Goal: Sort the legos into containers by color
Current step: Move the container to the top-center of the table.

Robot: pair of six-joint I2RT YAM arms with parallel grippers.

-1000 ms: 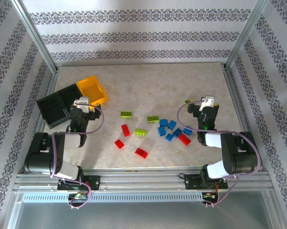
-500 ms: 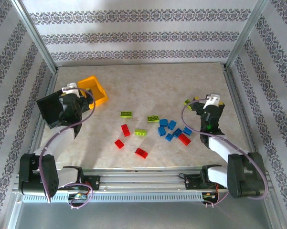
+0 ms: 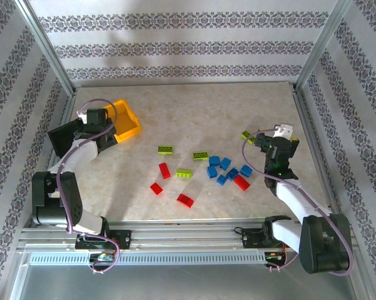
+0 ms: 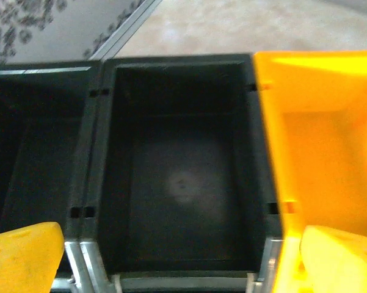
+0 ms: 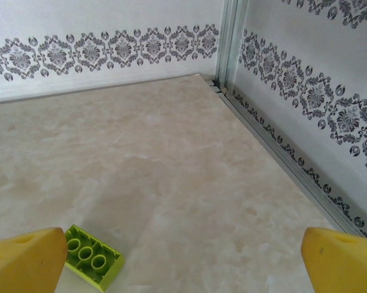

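The left end effector [image 4: 182, 259] stands wide open, its two yellow fingers [image 4: 24, 259] spread far apart and gripping nothing. It hovers right above the middle black bin [image 4: 177, 64], whose bare dark floor faces up at it. That bin adjoins the yellow-orange bin on one side and the outer black bin [image 4: 30, 146] on the other, so the three containers sit joined in a row. Seen from overhead, this end effector sits just beside the yellow-orange bin [image 3: 126, 120], over the black ones.

The right end effector [image 5: 183, 259] is spread just as wide and clasps nothing. It is well apart from the yellow-orange bin, across the surface [image 3: 194, 112] and near the patterned wall [image 5: 305, 97]. A lime green brick [image 5: 93, 256] lies hollow side up just beside one of its fingers; I cannot tell whether they touch.

The rest of the legos lie loose on the surface, all outside the containers, to the right of the yellow-orange bin and nearer the arm bases. One lime green brick comes closest to it, with two more and red bricks [image 3: 165, 170] scattered just beyond. A cluster of blue bricks [image 3: 225, 163] lies farther off, with one red brick touching its edge.
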